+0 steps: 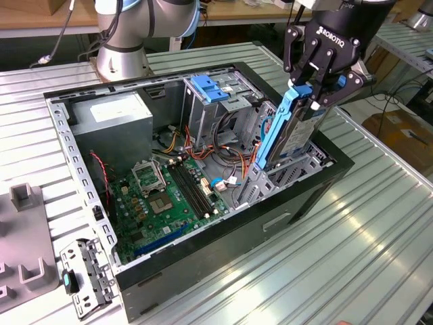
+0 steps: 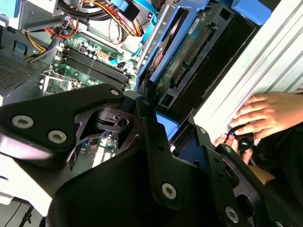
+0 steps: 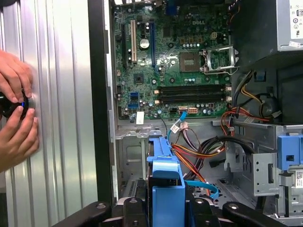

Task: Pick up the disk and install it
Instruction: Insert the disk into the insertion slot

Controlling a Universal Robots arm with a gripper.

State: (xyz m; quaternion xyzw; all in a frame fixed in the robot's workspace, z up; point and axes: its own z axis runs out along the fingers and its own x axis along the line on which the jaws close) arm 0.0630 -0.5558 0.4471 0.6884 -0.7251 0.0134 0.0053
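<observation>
The dark grey hard drive with blue plastic side rails [image 1: 304,135] hangs tilted, its lower end at the mouth of the metal drive bay [image 1: 298,172] in the open black computer case [image 1: 203,261], pinched in the jaws of the black gripper [image 1: 318,88]. To my eye that tilt could jam a rail on the bay's edge or snag the orange cables [image 1: 226,159] beside it. A person's hands [image 3: 16,109] also rest near the case on the ribbed metal table [image 1: 379,223].

Bright, even light falls from above. The ribbed bench [image 1: 352,223] shines in pale stripes, and in the second wrist view it glares almost white. Inside the case [image 1: 223,237] it is dimmer, with soft shadows by the walls. The black pincer [image 1: 316,88] looks very dark and shows little detail.
</observation>
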